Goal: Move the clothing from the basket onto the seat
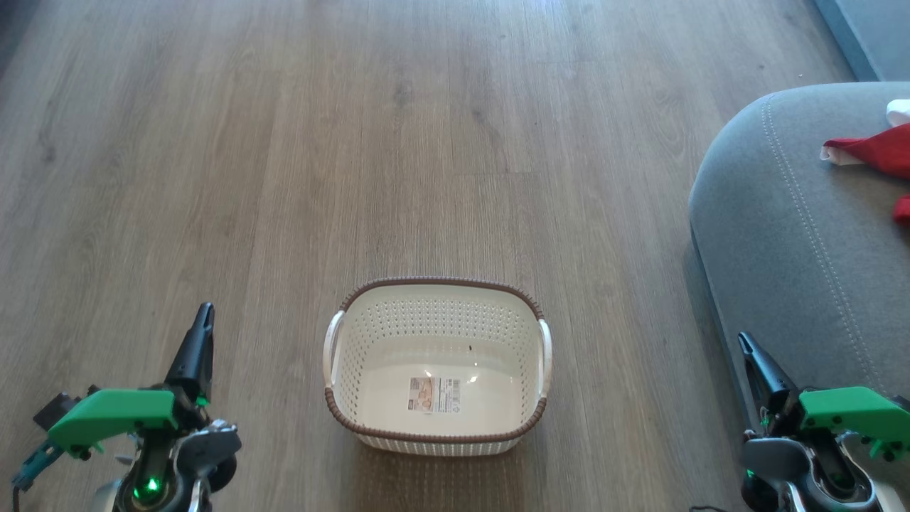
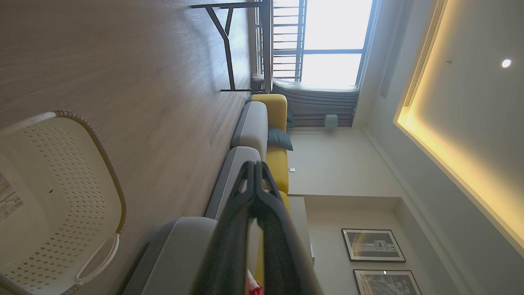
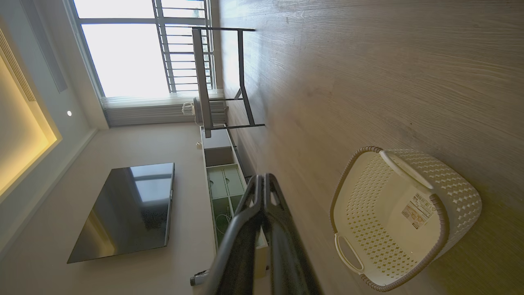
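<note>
The cream perforated basket (image 1: pixel 435 366) with its brown rim stands on the wooden floor at the lower middle of the head view, holding nothing but its label sticker (image 1: pixel 434 395). It shows too as the basket (image 2: pixel 57 200) in the left wrist view and the basket (image 3: pixel 403 217) in the right wrist view. Red clothing with white trim (image 1: pixel 871 153) lies on the grey seat (image 1: pixel 796 235) at the right edge. My left gripper (image 1: pixel 202 320) is shut, low left of the basket. My right gripper (image 1: pixel 746 345) is shut beside the seat's front edge. Fingertips meet in both wrist views, left gripper (image 2: pixel 254 166), right gripper (image 3: pixel 262 178).
Wooden floor (image 1: pixel 426 142) stretches ahead of the basket. The left wrist view shows a grey and yellow sofa (image 2: pixel 266 131) and a dark-framed table (image 2: pixel 245 45) near a window. A television (image 3: pixel 127 209) and a low cabinet (image 3: pixel 221 180) line the wall in the right wrist view.
</note>
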Controlling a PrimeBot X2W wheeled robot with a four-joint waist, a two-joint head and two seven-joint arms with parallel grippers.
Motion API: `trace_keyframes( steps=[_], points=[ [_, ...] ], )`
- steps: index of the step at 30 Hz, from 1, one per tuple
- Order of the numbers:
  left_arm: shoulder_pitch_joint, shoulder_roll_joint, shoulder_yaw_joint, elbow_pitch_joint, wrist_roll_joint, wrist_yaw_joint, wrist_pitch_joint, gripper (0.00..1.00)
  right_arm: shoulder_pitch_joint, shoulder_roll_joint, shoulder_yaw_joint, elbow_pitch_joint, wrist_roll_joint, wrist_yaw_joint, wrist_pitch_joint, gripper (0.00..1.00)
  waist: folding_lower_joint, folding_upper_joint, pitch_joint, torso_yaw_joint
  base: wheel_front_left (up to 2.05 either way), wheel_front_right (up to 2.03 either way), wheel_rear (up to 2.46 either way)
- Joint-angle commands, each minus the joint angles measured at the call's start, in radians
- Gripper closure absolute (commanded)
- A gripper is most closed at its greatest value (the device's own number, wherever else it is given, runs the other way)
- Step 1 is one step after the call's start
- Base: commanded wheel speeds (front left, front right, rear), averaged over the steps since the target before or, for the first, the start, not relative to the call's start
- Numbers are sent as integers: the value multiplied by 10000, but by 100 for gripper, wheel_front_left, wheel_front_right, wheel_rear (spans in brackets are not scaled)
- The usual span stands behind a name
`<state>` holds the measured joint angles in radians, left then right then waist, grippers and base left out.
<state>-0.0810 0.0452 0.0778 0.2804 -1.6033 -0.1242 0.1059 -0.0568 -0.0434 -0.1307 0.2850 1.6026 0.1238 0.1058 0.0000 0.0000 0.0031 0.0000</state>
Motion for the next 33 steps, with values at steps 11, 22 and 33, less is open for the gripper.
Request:
trace_keyframes(
  steps=[11,22,33],
  points=[
    [-271,51,361,-352,-53,-65,73,100,-511,-68,169,-403,60,69,75,100,0,0,0,0,0,0,0],
    [-271,51,361,-352,-53,-65,73,100,-511,-68,169,-403,61,69,75,100,0,0,0,0,0,0,0],
    [-271,51,360,-352,-53,-65,73,100,-511,-68,169,-403,61,69,74,100,0,0,0,0,0,0,0]
  ],
)
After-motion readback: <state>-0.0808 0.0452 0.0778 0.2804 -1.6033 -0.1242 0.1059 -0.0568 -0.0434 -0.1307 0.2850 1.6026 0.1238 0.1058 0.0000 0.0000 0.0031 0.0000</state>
